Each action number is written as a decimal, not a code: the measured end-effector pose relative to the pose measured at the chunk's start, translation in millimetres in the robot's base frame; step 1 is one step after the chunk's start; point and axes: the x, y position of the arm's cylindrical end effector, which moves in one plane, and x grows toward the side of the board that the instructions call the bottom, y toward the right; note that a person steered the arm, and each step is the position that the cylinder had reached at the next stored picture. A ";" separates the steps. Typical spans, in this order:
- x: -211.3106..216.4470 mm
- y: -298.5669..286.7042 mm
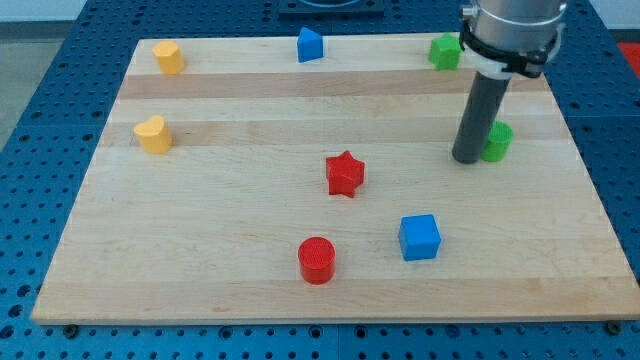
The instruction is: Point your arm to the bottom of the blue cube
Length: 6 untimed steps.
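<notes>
My tip (466,158) is planted on the table (230,290) over at the view's right, just beside a green block (497,141), which sits at its three o'clock and looks to be touching or nearly so. No jaws on this rod, so there is nothing to spread or pinch. The blue cube (419,237) lies toward seven o'clock from my tip, near the table's lower edge, with a red cylinder (316,260) at its nine o'clock and a red star (345,174) up at its ten.

The target spot is the bare wood at the cube's six o'clock. I judge the clean route swings wide round the cube's three o'clock side, then tucks in below without nudging it.

No containers anywhere: every block sits loose. A second blue block (310,45) waits at the top edge; don't confuse them.
</notes>
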 end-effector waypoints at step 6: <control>154.5 -81.1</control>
